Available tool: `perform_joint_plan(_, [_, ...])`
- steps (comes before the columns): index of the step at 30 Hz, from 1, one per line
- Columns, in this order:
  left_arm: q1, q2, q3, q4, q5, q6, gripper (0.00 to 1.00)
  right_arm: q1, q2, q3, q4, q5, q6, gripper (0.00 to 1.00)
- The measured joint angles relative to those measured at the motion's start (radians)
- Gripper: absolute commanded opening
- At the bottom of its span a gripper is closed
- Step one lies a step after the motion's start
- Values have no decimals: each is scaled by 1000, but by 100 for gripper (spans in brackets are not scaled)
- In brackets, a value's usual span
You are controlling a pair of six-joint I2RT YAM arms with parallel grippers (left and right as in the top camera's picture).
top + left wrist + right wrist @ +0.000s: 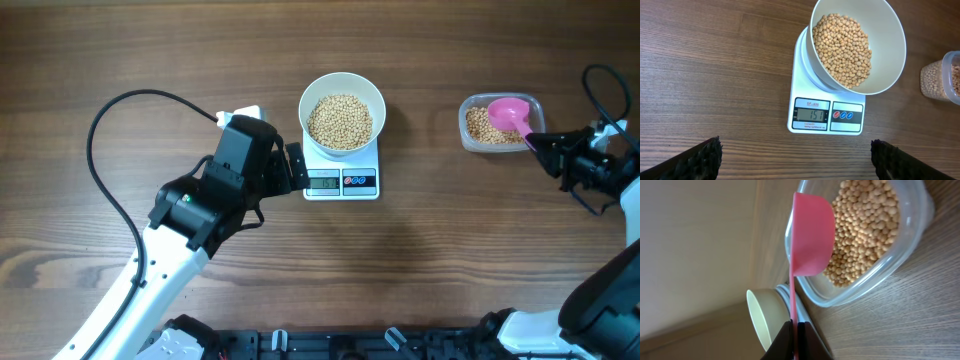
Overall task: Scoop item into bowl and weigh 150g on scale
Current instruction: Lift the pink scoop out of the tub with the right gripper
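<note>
R pincer [795, 330] gripping scoop [812, 235], wood tbl [450, 250], beige wall [700, 245]

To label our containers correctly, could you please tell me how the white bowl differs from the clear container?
The bowl is round and opaque white; the container is clear and rounded-rectangular. The bowl sits on the scale; the container rests on the table. A pink scoop is over the container, none over the bowl. Both hold beans.
</note>
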Motion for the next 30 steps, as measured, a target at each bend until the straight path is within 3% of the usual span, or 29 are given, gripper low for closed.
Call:
perform_joint_plan(9, [0, 0, 0, 0, 0, 0, 100, 22, -180, 56, -2, 10, -69, 4])
perform_joint_plan(17, [0, 0, 0, 0, 0, 0, 100, 290, -233, 288, -27, 203, -76, 4])
perform_joint_plan(24, [0, 0, 0, 0, 0, 0, 100, 433, -196, 561, -201, 294, -85, 4])
perform_joint_plan(30, [0, 0, 0, 0, 0, 0, 100, 555, -31, 832, -552, 435, -168, 4])
